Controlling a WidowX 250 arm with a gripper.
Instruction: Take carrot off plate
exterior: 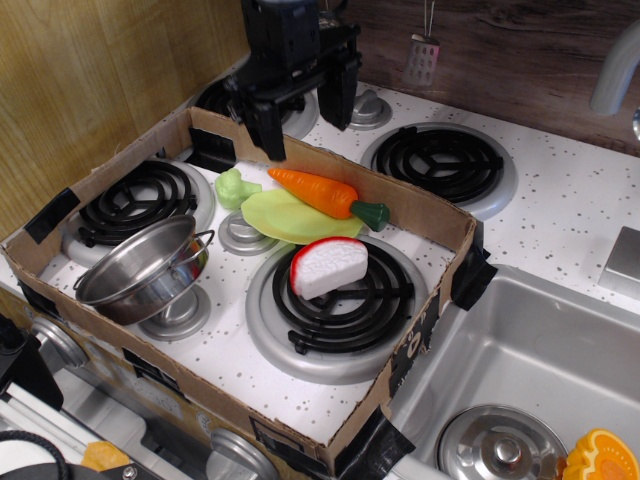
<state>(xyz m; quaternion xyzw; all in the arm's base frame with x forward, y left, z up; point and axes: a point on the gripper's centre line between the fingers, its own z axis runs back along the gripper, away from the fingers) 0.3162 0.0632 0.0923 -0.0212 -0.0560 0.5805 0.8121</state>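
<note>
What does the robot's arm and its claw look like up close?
It is all black. The gripper has two flat, blocky fingers pointing down from a horizontal bar, with a boxy black body above them that runs out of the top of the picture. No markings, stickers or coloured parts show, and no cables can be made out.

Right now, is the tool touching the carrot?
Apart. The only view shows the open tool above the box's back wall, with cardboard visible between its fingers and the carrot on the plate.
</note>
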